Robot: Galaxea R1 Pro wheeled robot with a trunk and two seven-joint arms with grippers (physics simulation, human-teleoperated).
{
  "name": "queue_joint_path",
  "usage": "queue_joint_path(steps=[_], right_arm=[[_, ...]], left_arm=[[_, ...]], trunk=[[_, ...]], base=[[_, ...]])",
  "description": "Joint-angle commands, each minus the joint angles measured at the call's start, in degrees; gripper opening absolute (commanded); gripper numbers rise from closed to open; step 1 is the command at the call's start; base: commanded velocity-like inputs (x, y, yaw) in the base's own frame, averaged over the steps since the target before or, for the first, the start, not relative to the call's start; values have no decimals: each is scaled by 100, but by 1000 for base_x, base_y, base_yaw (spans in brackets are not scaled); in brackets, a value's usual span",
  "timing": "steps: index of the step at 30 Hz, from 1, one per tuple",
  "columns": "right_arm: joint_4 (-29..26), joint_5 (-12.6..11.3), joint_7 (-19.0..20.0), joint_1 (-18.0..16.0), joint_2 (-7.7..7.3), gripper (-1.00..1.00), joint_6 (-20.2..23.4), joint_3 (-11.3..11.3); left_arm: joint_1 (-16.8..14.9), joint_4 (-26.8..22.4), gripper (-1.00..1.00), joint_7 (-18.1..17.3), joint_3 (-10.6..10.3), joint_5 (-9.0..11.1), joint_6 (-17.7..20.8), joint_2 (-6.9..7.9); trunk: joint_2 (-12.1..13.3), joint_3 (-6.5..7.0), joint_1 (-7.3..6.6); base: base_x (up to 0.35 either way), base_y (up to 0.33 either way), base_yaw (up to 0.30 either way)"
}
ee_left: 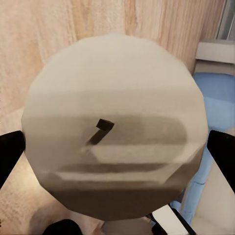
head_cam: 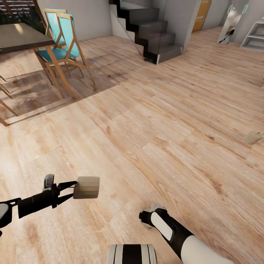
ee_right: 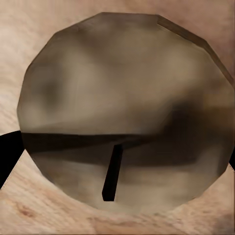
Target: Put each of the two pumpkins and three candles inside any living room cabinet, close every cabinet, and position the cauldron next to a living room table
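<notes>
My left gripper (head_cam: 75,190) is shut on a beige candle (head_cam: 86,187), held sideways above the wooden floor at lower left. The left wrist view looks at the wick end of this candle (ee_left: 115,127), with a black finger (ee_left: 10,152) on each side. A darker olive-brown candle (ee_right: 122,112) sits between the fingertips (ee_right: 7,154) of my right gripper (head_cam: 151,215), which is shut on it low in the middle of the head view. Another beige candle (head_cam: 253,137) lies on its side on the floor at the right edge.
A dark-topped dining table (head_cam: 18,36) with teal wooden chairs (head_cam: 62,40) stands at the far left. A dark staircase (head_cam: 154,33) rises at the back, with a white shelf unit (head_cam: 256,35) at far right. Wooden floor (head_cam: 157,121) stretches between them.
</notes>
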Motion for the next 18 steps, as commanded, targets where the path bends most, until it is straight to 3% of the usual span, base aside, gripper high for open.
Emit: queue_joint_path(steps=[1, 9, 18], right_arm=[[-14, -48, -58, -4, -7, -100, 9, 28], [-122, -63, 72, -4, -49, -100, 9, 20], [-138, -65, 318, -4, -63, -100, 23, -16]], left_arm=[[-3, 5, -100, -52, -13, -66, 15, 0], [-3, 92, -100, 15, -72, -133, -10, 8], [-3, 523, -100, 39, -50, -193, -20, 9]], trunk=[[0, 19, -3], [11, 196, -24], [23, 396, -47]], base=[[0, 0, 0], [0, 0, 0], [0, 0, 0]])
